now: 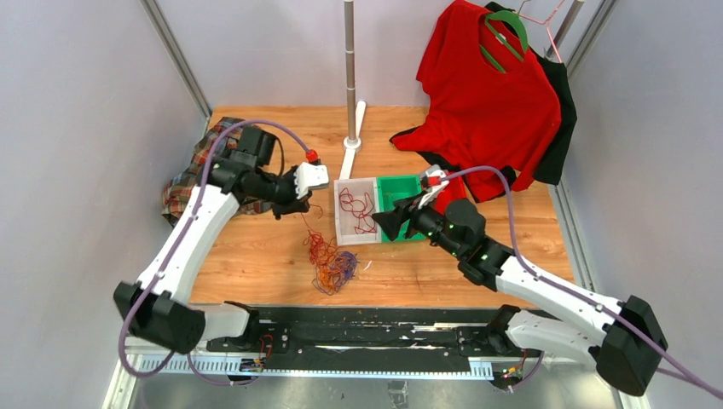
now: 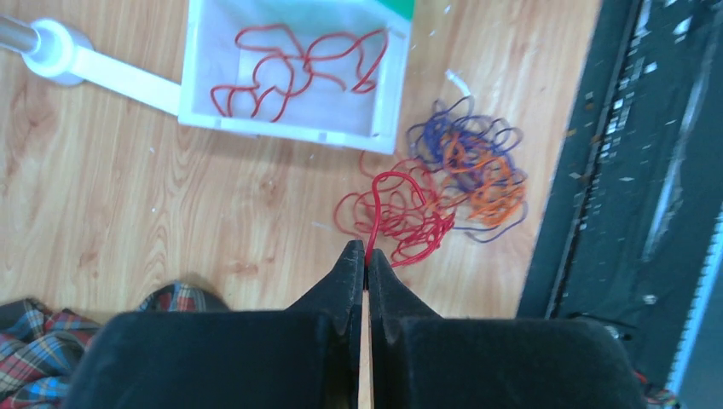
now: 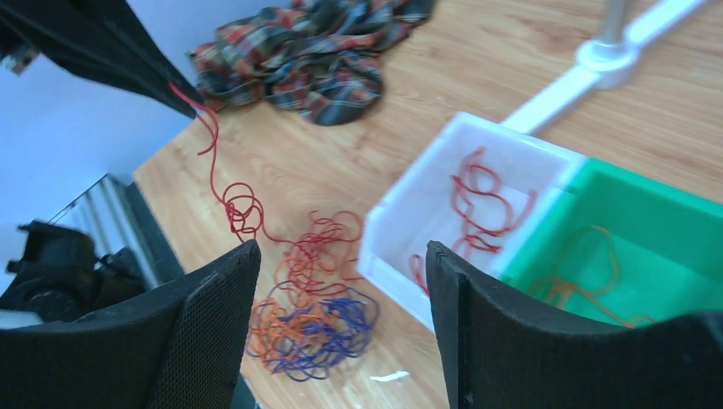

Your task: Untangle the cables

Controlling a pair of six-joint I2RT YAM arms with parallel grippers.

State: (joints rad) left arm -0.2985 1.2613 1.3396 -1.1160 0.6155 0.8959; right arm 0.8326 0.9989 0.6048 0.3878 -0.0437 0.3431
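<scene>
The cables lie as a tangled pile (image 1: 329, 262) of red, orange and purple loops on the wooden table, in front of a white tray (image 1: 338, 213). My left gripper (image 1: 300, 207) hangs above and left of the pile, shut on one red cable (image 2: 375, 213) that runs down into the red tangle (image 2: 405, 217). The same strand (image 3: 210, 145) shows slack in the right wrist view. My right gripper (image 1: 389, 223) is open and holds nothing, hovering right of the pile (image 3: 311, 324) near the trays. Red cables (image 2: 298, 68) lie in the white tray (image 2: 281, 129). An orange one (image 3: 588, 264) lies in the green tray (image 3: 656, 209).
A plaid cloth (image 1: 189, 183) lies at the left edge behind the left arm. A red shirt (image 1: 486, 102) on a hanger drapes at the back right. A stand's pole (image 1: 350, 68) rises behind the trays. A black rail (image 1: 358, 328) runs along the near edge.
</scene>
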